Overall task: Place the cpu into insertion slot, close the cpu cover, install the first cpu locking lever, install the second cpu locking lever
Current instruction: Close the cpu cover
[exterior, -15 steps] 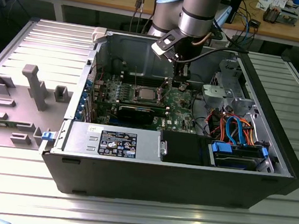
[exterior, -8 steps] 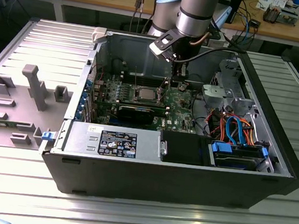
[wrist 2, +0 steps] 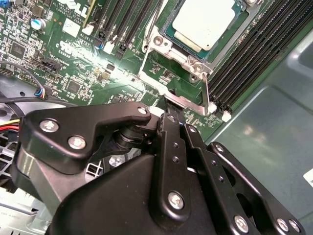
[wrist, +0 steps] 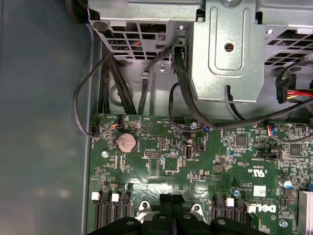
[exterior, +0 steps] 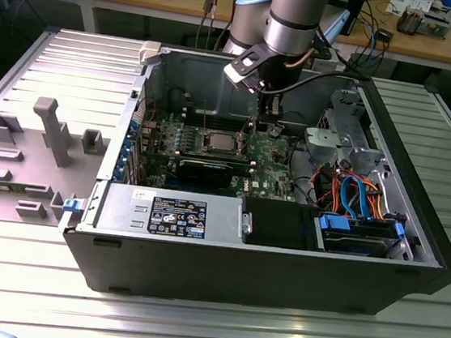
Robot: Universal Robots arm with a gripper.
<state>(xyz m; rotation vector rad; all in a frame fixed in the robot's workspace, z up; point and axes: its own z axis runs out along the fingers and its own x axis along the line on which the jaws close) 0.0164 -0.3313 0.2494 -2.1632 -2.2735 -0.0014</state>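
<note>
Reaching down into the open black computer case (exterior: 278, 283) with the black two-finger gripper (exterior: 268, 117), low over the green circuit board (wrist: 161, 166). Fingers (wrist: 165, 205) pressed close together, with nothing seen between them. Stopped just beside the square dark socket with a silver rim (wrist 2: 172, 35). Inside that socket, lying flat: the small flat square silver-grey chip (wrist 2: 208, 22). Standing open beside the chip: the thin silver metal frame cover (wrist 2: 195, 63). Close to the fingertips: a thin silver lever (wrist 2: 207, 90).
</note>
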